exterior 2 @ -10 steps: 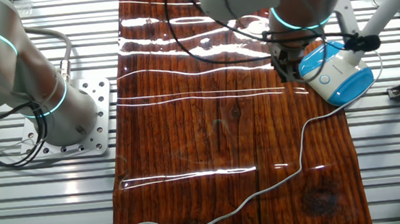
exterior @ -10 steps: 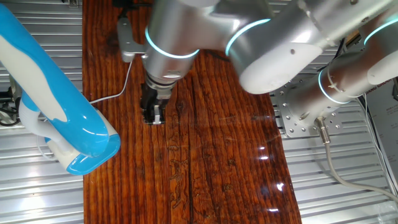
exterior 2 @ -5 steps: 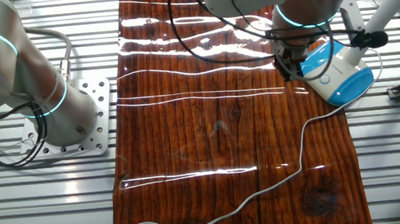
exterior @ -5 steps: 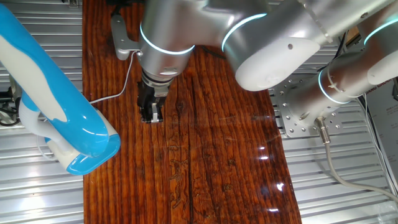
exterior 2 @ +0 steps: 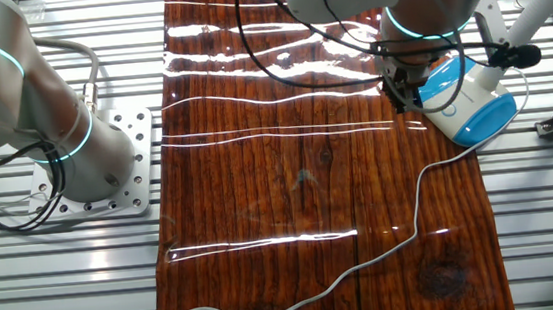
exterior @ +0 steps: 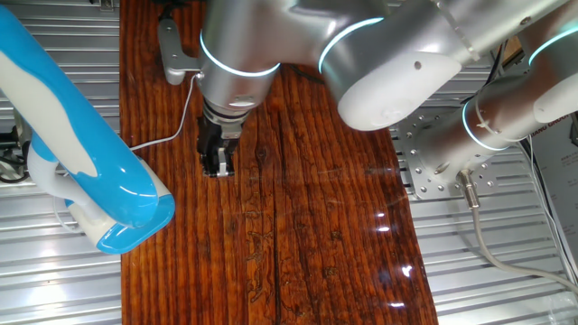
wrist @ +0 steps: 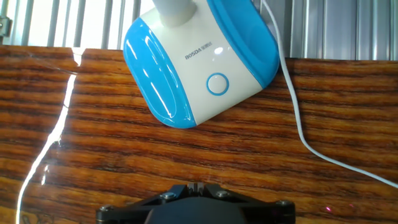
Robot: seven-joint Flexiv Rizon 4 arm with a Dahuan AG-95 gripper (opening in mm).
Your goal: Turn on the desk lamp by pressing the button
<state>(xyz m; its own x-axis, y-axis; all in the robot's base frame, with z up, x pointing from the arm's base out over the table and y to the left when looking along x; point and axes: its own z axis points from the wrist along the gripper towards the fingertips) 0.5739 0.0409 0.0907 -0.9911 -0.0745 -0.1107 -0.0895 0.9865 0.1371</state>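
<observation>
1. The desk lamp [wrist: 199,62] sits at the edge of the wooden table [wrist: 186,149], its blue-and-white base partly overhanging onto the metal slats.
2. A round button [wrist: 217,83] sits on the white top of the base.
3. The gripper [wrist: 194,186] hangs above bare wood just short of the base, fingertips pressed together.
4. The white cord [wrist: 298,118] trails across the table.
</observation>
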